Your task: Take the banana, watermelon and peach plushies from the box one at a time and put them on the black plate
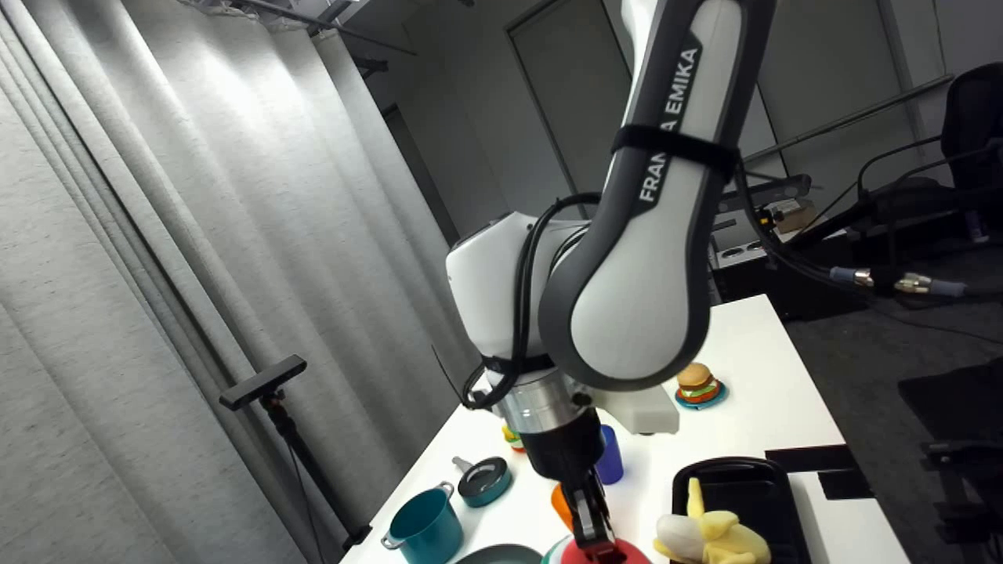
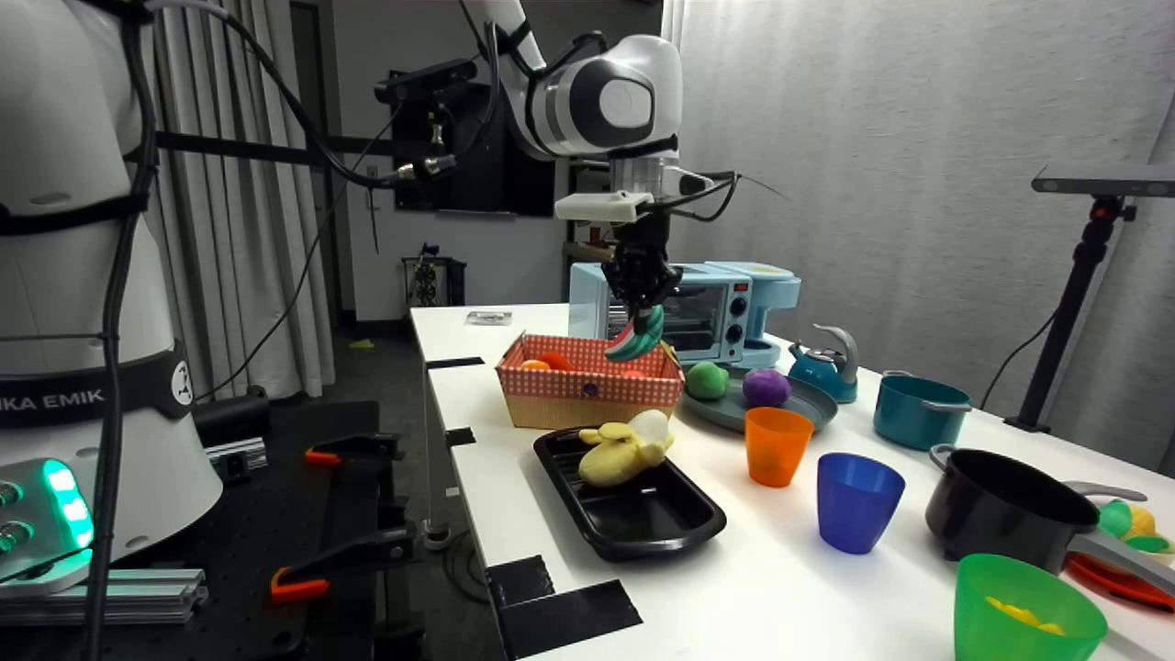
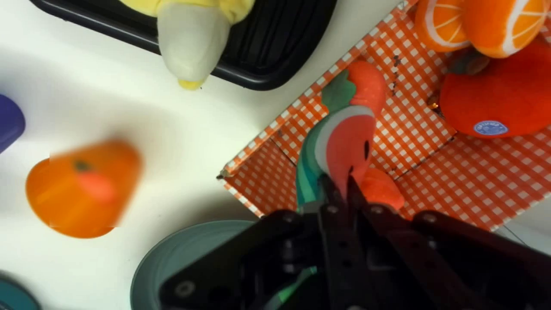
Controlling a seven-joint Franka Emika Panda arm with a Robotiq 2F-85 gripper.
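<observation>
Red watermelon plush (image 3: pixel 341 144) hangs over the checked box (image 2: pixel 569 411), pinched in your gripper (image 3: pixel 341 189), jaws nearly closed; lift high before crossing, then lower it beside the banana (image 2: pixel 613 461) on the black plate (image 2: pixel 656 531)

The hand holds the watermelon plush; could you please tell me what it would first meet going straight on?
Pointing down, the hand, with its watermelon plush, would probably meet the orange-red plush in the checked box, though depth is unclear.
</observation>
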